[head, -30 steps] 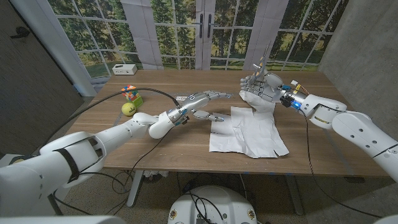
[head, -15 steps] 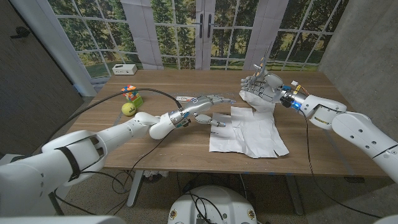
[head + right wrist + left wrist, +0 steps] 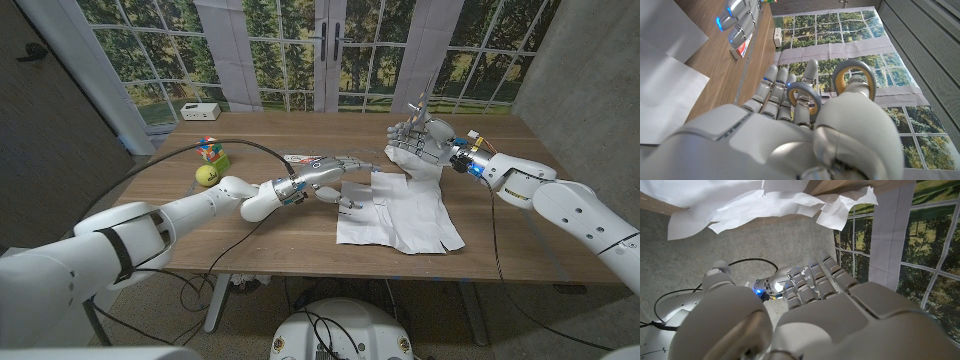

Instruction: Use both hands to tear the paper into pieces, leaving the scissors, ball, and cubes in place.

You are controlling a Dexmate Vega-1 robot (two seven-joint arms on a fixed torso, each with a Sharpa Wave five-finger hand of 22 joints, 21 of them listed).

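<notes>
Paper lying crumpled on table, partly torn. Left hand spread at its left edge, holding nothing; right hand raised with scissors in its fingers. Risk: scissors meant to stay put; sheet sliding untorn without two grips.

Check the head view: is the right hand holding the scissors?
Yes, the right hand stands raised over the table's far side with the scissors in its fingers, blades pointing up.
</notes>
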